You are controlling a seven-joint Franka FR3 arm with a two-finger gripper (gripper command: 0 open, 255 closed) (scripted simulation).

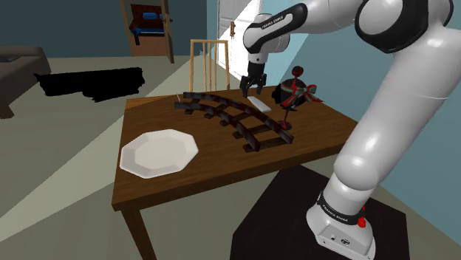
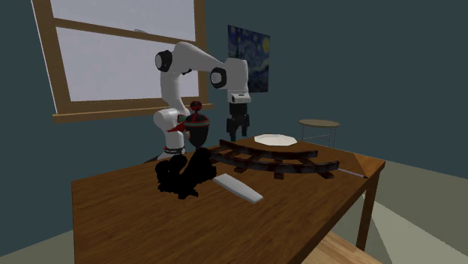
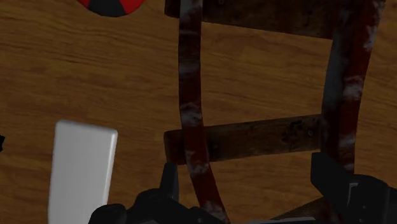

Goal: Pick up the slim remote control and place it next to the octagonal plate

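Starting at the shoulder view's left, the octagonal plate (image 1: 159,153) lies on the table (image 1: 210,177). Past the curved toy track (image 1: 236,122), the hand (image 1: 253,91) hovers spread and empty beside the white remote (image 1: 258,102), so grasping and placing are both still to do.

In the shoulder view, small white letters on the black band (image 1: 337,215) round the arm's (image 1: 373,140) foot, just above the stand (image 1: 281,214), read "FRANKA EMIKA". A second black band (image 1: 275,21) on the link above the wrist carries white letters of the same kind, too small to read with certainty.
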